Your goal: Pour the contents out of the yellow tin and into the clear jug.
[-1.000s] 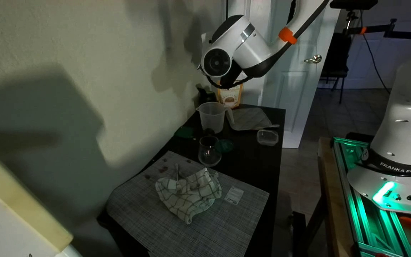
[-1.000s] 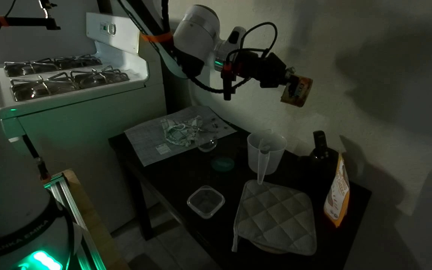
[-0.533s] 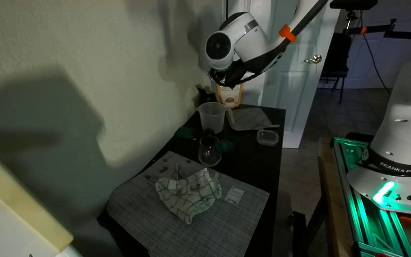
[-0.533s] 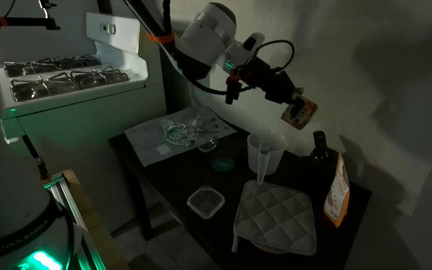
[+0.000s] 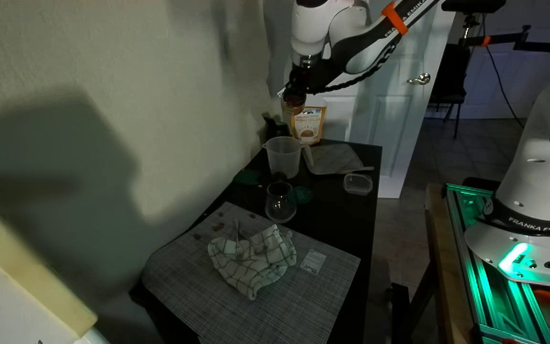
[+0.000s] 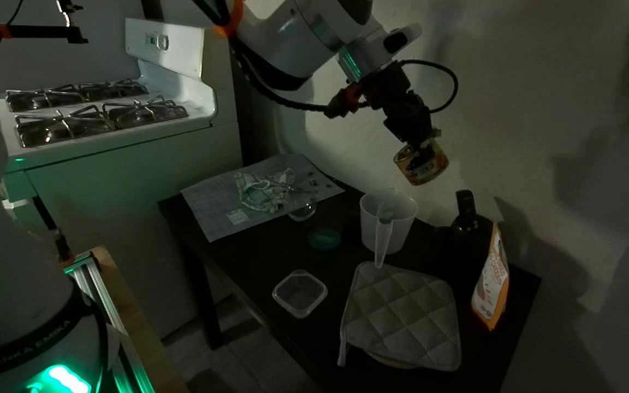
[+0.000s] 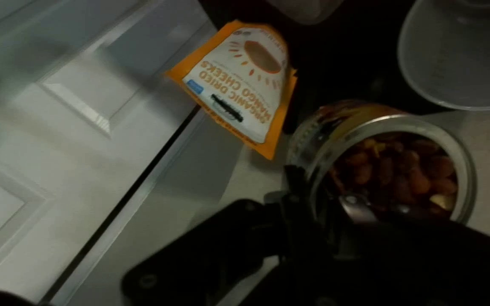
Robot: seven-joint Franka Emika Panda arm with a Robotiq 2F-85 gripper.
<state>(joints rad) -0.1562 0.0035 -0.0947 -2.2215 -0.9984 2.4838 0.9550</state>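
Above the dark bench (image 6: 254,254), your jaws pinch the tilted yellow tin (image 6: 428,169), apart from the clear jug (image 6: 397,225), higher and slightly to its right in both exterior views. You appear to be turning the tin back upright and lowering it: reddish-brown, nut-like contents (image 7: 398,174) sit inside, and the next move likely calls for setting it down on the bench, then letting go. A bright rim rings the short metal cylinder; hazy plastic flares toward the jug's lip.
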